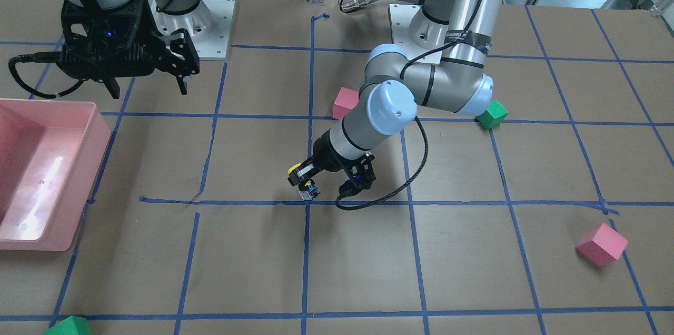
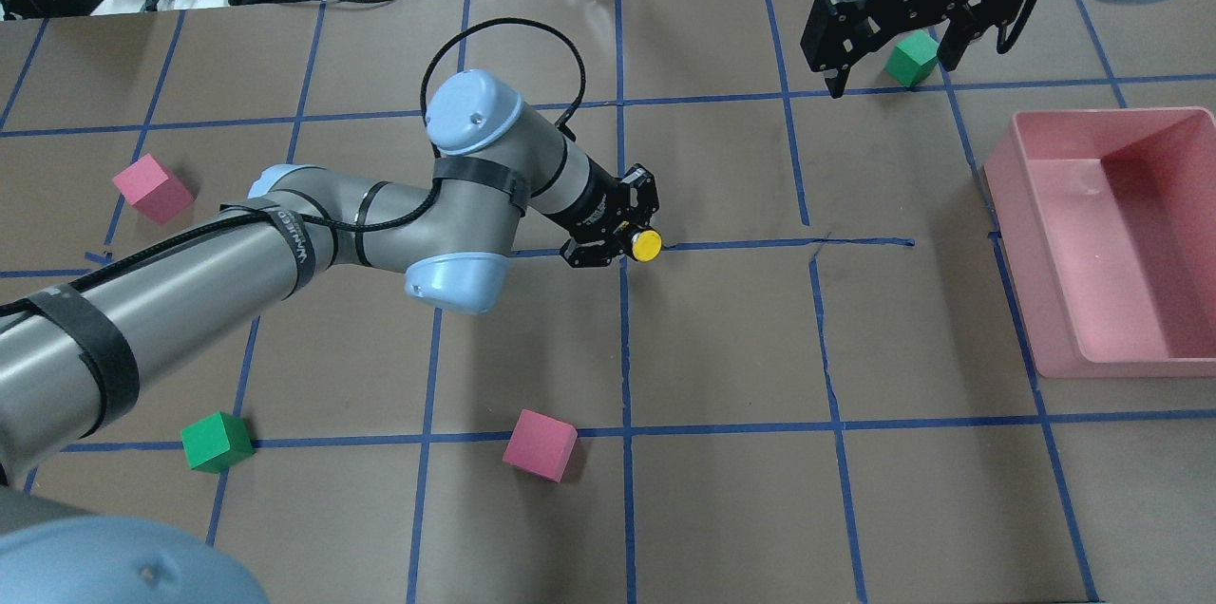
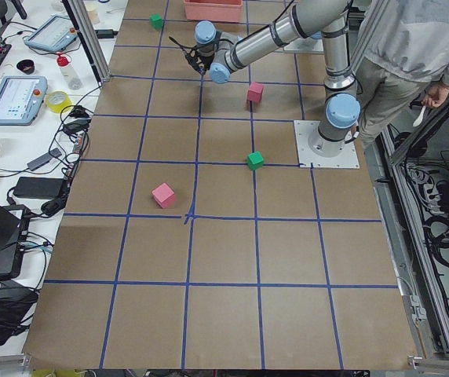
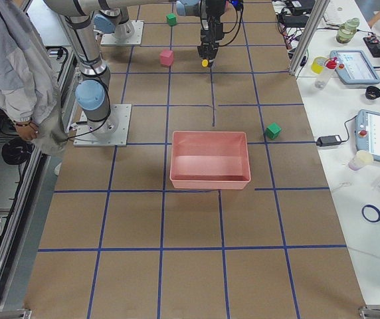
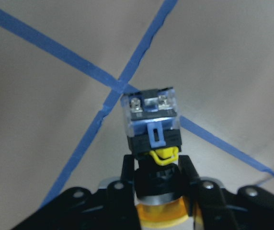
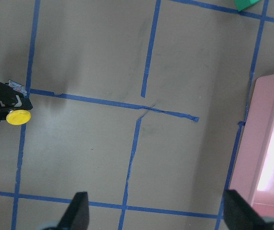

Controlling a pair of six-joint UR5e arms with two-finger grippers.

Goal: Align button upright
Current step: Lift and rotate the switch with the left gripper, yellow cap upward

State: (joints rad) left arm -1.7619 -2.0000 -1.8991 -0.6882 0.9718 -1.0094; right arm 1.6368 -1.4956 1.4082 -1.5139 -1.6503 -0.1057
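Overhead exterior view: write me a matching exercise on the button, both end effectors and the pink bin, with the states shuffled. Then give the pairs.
Things:
1. button
2. left end effector
3. right end effector
4. pink bin

States:
A. open, holding nothing
B. empty, resting on the table
C. held in a grip
D. shut on the button

Pairs: 1-C, 2-D, 3-A, 4-B

The grey-and-pale-blue left arm reaches in from eight o'clock of the overhead view, elbow bent, its black two-finger left gripper low at the centre, clamped on the small yellow-capped push-button, while the black right gripper hangs high at one o'clock, fingers spread wide.
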